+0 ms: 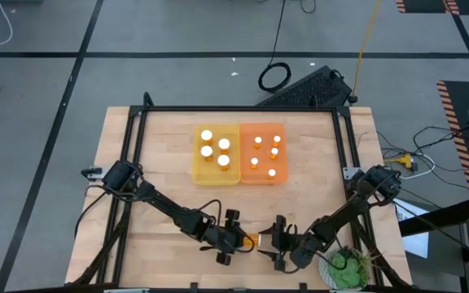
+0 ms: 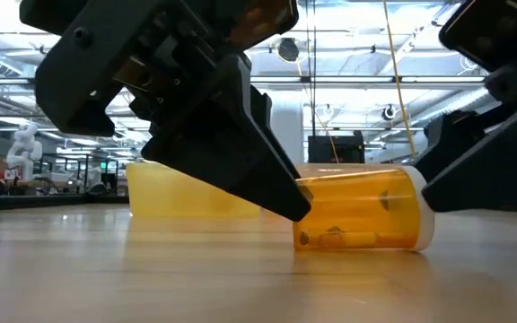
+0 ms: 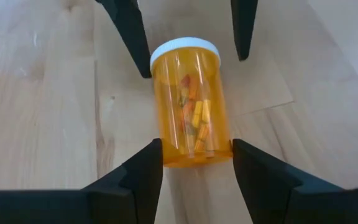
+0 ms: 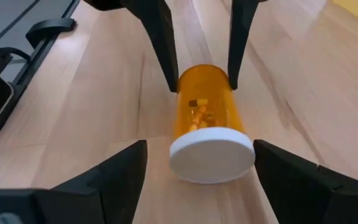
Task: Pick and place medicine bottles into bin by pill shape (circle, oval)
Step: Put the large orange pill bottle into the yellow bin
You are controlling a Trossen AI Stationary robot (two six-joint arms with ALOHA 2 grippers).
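Bottle (image 3: 191,106), amber, white cap, lying on its side on the table (image 1: 161,179), lower centre of the high view. My left gripper (image 3: 194,163) clamps its base. My right gripper (image 4: 199,163) flanks the cap, fingers apart. Yellow bin (image 1: 216,153) and orange bin (image 1: 263,153) hold capped bottles, upper centre.

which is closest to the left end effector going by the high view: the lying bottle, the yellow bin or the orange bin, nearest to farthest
1. The lying bottle, at the table's near edge, right at the left end effector.
2. The yellow bin, up the table at its middle.
3. The orange bin, beside the yellow one, on the right arm's side.
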